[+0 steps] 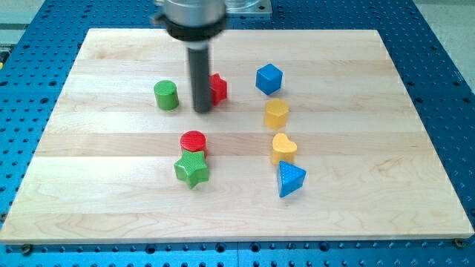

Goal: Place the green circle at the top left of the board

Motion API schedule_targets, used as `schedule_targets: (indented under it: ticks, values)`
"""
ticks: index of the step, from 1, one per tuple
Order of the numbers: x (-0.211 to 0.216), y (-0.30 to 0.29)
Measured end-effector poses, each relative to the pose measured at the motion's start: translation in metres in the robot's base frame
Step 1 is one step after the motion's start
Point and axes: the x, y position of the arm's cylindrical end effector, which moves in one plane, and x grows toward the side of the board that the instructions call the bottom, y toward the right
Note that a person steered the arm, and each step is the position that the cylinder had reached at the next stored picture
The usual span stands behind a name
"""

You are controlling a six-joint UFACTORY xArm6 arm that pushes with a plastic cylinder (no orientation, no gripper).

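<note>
- Green circle (166,96) is sitting on the counter (356,208), left of middle, not yet at top left.
- My tip (202,110) is standing just right of it, holding nothing; no hand is showing.
- Next push is needing to go up-left.

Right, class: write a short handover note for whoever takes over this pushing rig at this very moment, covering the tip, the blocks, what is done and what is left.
My tip is down on the board, between the green circle on the view's left and a red block on the view's right, which the rod partly hides. There is a gap between tip and green circle.
The green circle sits left of centre in the upper half, not in the top left corner.
Done: nothing that shows. Left: push the green circle up and to the view's left.
The red circle and green star lie below, out of that path.
</note>
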Motion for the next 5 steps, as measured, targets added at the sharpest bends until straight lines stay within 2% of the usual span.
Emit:
schedule_targets:
  ticks: [1, 3, 4, 5]
  values:
    - [-0.033, -0.066]
    - [0.041, -0.013]
    - [0.029, -0.044]
    - [-0.027, -0.082]
